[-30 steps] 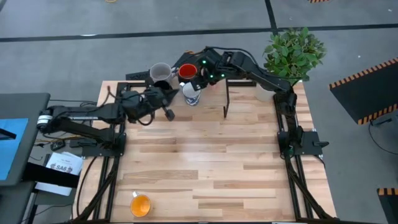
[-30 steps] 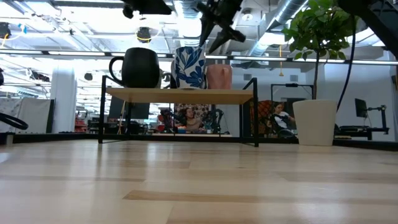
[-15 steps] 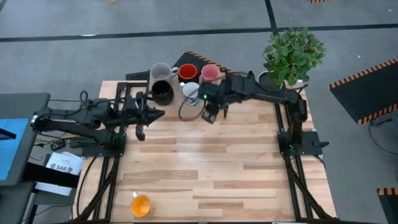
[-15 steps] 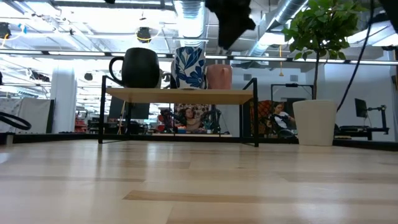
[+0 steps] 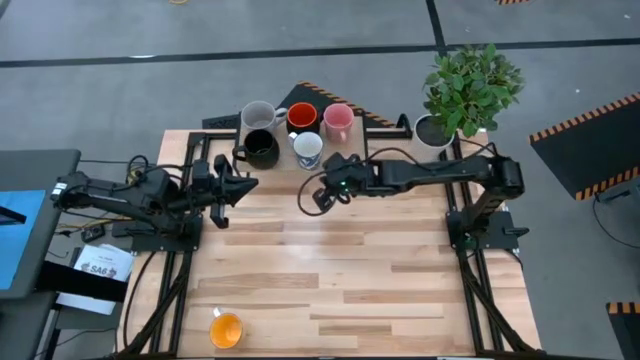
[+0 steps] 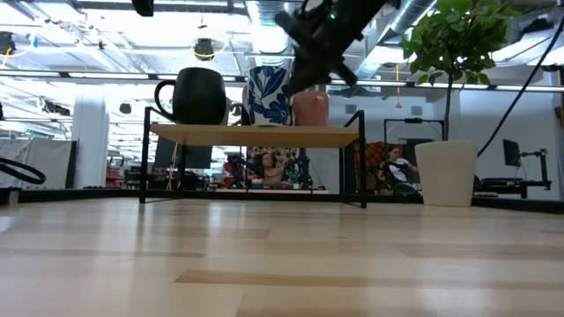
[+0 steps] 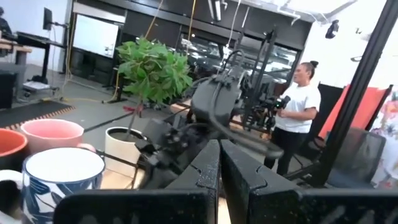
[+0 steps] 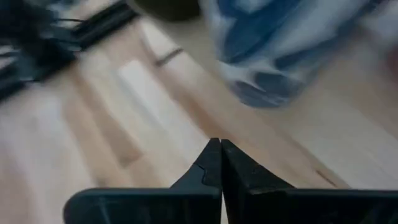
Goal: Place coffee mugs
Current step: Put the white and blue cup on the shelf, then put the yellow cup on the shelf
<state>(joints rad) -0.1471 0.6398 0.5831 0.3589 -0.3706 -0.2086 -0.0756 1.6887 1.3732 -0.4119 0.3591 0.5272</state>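
Note:
Five coffee mugs stand upright on a low shelf (image 6: 256, 134) at the table's far edge: grey (image 5: 258, 114), black (image 5: 262, 148), red-orange (image 5: 302, 117), white with a blue pattern (image 5: 308, 148) and pink (image 5: 338, 120). A yellow-orange mug (image 5: 226, 329) stands alone near the front left corner. My right gripper (image 5: 318, 195) hovers shut and empty just in front of the patterned mug (image 8: 292, 50). My left gripper (image 5: 243, 184), also shut and empty, is left of it, in front of the black mug (image 6: 201, 95).
A white pot with a green plant (image 5: 468, 85) stands at the far right corner. A person (image 7: 300, 112) stands in the room beyond the table. Bare wooden tabletop (image 5: 340, 270) stretches across the middle and near side.
My right gripper has drawn back from the pink mug on the shelf toward the table's near side, and has shut empty. My left gripper has pulled back from the black mug toward the table's left edge. The mugs have stayed in place.

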